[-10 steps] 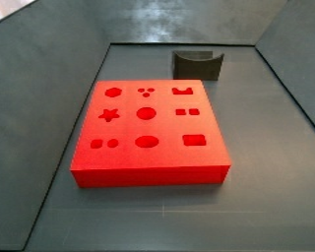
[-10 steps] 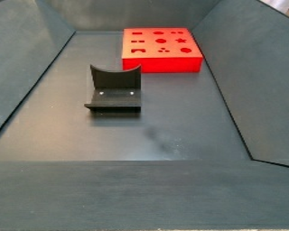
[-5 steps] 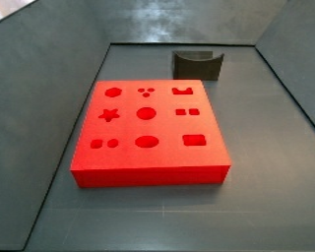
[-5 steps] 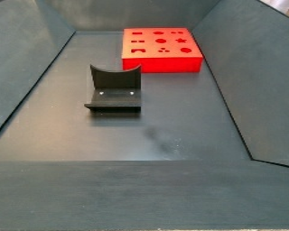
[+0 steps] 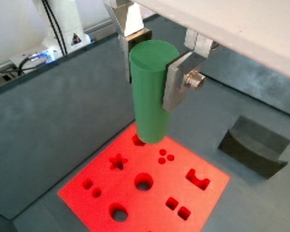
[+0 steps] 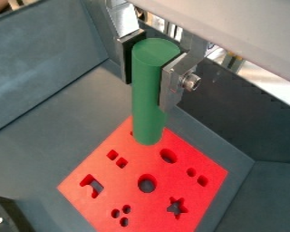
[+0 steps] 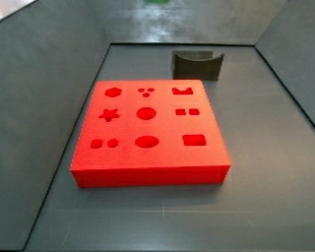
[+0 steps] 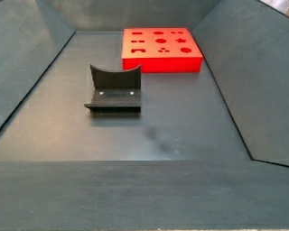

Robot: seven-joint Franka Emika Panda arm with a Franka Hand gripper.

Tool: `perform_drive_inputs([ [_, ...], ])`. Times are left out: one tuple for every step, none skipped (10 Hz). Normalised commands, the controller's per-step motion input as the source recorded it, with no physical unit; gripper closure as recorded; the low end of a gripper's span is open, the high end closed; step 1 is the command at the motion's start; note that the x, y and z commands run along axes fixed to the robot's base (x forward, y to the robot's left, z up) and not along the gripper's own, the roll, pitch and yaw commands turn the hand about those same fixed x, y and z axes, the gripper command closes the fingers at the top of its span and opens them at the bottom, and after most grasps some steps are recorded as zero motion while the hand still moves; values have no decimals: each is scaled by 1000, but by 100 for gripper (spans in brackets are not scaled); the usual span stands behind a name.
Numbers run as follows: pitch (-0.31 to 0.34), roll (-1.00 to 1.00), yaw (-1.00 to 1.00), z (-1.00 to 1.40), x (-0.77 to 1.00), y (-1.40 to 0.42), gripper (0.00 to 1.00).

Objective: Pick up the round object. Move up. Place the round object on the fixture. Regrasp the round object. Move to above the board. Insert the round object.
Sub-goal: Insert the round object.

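Note:
In both wrist views the gripper (image 5: 154,77) (image 6: 151,72) is shut on the upper part of the round object (image 5: 148,100) (image 6: 148,104), a smooth green cylinder held upright. It hangs well above the board (image 5: 120,186) (image 6: 130,172), a flat red block with cut-out holes, over its middle. In a side view only a green sliver of the round object (image 7: 157,2) shows at the top edge, above the board (image 7: 167,128). The board (image 8: 165,65) lies at the near end there, and the gripper is out of sight. The fixture (image 5: 256,147) (image 7: 199,64) (image 8: 115,88) stands bare.
Grey sloping walls (image 7: 42,108) (image 8: 237,81) surround the dark floor (image 8: 147,135). The fixture stands on the floor a short way from one short end of the board.
A green sliver of the round object has come into sight at the top edge of one side view. The board and the fixture have not moved.

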Motion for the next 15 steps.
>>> perform_drive_inputs([
  [-103,0,-49,-783,0,-29,100],
  [-91,0,-31,-791,0,-3,100],
  [-69,0,0,-626,-203,0,100],
  [-57,14,0,-554,-291,0,100],
  [-43,0,0,-451,-217,57,100],
  [-27,0,0,-440,-3,0,100],
  [-17,0,0,-454,217,0,100],
  [-1,0,-14,-494,526,0,100],
  [-19,7,-17,-526,440,0,100],
  [0,67,0,-603,434,40,100],
  [0,69,0,-603,426,54,100],
  [-10,53,0,-543,186,23,100],
  [-11,40,0,-463,0,20,100],
  [-26,34,0,-374,-54,40,100],
  [0,0,0,-146,-66,54,100],
])
